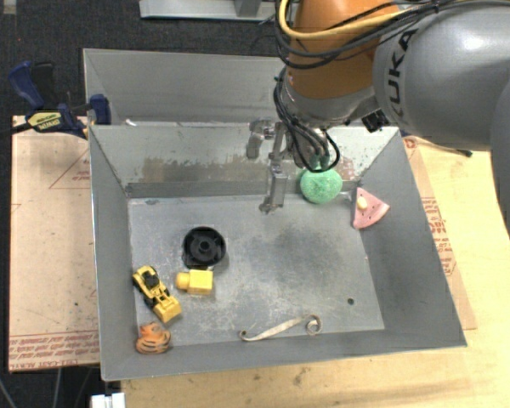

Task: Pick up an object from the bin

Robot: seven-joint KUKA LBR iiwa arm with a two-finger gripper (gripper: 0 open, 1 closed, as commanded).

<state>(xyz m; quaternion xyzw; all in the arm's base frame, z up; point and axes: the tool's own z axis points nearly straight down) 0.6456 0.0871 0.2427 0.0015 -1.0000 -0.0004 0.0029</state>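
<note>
The grey bin [314, 266] carries a green ball [321, 186], pink wedge [368, 210], black disc [204, 246], yellow block [196, 281], toy digger [156, 293], orange toy [153, 339] and bent strip [280, 328].

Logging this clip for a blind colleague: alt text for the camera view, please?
The arm's pincer hangs at the back of a grey bin, beside a green ball; a pink wedge lies further right. A black disc, yellow block, yellow toy digger and orange toy lie front left, a bent metal strip at the front.
</note>
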